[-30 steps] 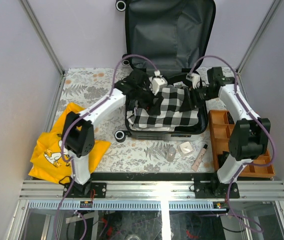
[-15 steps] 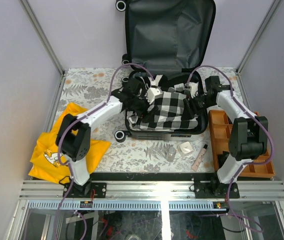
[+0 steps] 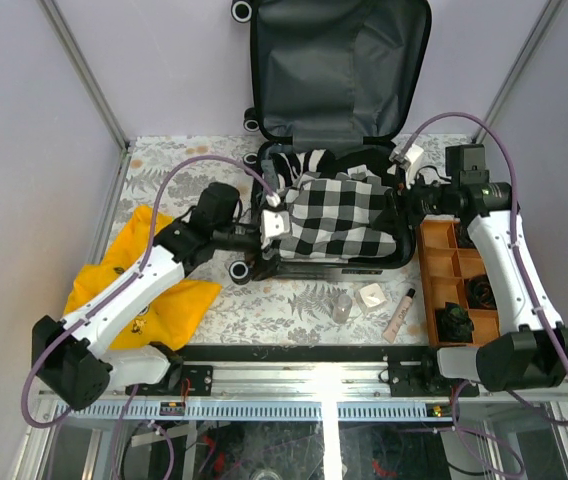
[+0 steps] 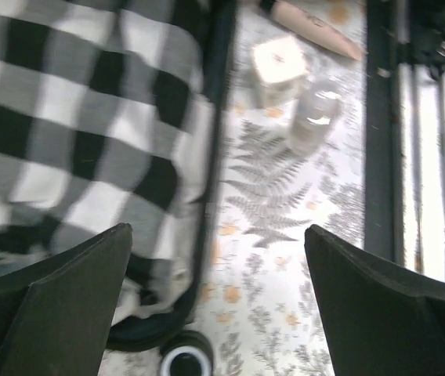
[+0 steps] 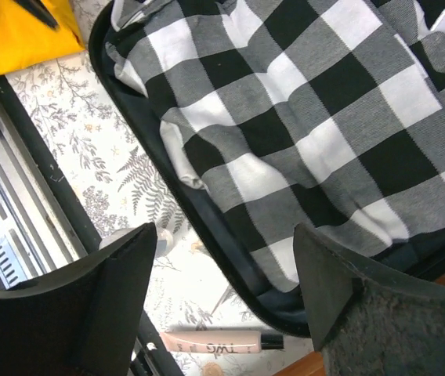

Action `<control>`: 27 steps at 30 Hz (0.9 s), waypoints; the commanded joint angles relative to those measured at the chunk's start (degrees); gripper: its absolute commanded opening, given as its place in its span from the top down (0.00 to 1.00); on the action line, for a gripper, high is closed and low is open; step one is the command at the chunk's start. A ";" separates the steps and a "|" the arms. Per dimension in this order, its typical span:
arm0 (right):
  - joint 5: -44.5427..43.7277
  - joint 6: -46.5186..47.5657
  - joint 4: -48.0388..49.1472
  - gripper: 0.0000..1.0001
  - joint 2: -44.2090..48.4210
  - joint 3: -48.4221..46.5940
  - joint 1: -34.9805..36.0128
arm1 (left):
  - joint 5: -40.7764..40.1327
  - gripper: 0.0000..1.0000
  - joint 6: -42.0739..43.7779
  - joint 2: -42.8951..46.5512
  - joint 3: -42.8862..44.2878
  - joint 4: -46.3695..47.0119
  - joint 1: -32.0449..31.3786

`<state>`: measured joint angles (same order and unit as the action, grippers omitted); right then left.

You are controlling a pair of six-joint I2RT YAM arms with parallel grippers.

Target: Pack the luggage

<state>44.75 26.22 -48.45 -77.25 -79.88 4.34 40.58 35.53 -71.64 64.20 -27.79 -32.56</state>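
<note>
The luggage [image 3: 384, 258] lies open in the middle of the table, its grey-lined lid [image 3: 339, 65] propped against the back wall. A black-and-white checked cloth [image 3: 339, 215] lies inside the lower half; it also takes up much of the right wrist view [image 5: 301, 110] and the left part of the left wrist view [image 4: 74, 117]. My left gripper [image 3: 269, 225] is open and empty at the luggage's left rim [image 4: 215, 141], above a wheel [image 4: 183, 362]. My right gripper [image 3: 404, 200] is open and empty over the luggage's right rim [image 5: 207, 227].
A yellow cloth [image 3: 134, 295] lies at the left. An orange compartment tray [image 3: 464, 275] stands at the right. A small clear bottle [image 3: 342, 306], a white box [image 3: 372, 296] and a pink tube [image 3: 401, 313] lie in front of the luggage.
Both arms have drawn back out of the luggage, the left one to the left rim, the right one to the right rim. The checked cloth now lies spread flatter in the case.
</note>
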 commanded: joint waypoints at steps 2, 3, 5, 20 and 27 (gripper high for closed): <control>2.52 -7.45 7.91 0.20 9.21 6.99 -0.30 | 4.82 0.06 -5.99 3.94 -14.58 17.47 -5.95; 2.17 -8.73 9.30 0.19 10.42 7.86 -0.34 | 4.03 0.05 -8.57 4.52 -17.48 21.55 -7.44; 1.34 -9.93 10.33 0.16 11.81 8.59 -0.30 | 2.93 0.03 -10.09 5.24 -22.53 27.25 -10.43; 1.99 -11.06 8.16 0.01 9.58 6.01 -4.17 | -6.31 0.00 -21.36 -14.91 -38.98 76.89 -20.05; 3.85 -10.86 7.14 0.01 7.41 5.18 -5.30 | -8.17 0.01 -23.32 -28.01 -35.27 91.17 -20.09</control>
<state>46.24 15.84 -41.30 -69.10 -71.53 -0.32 34.39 14.09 -94.87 26.30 47.81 -52.47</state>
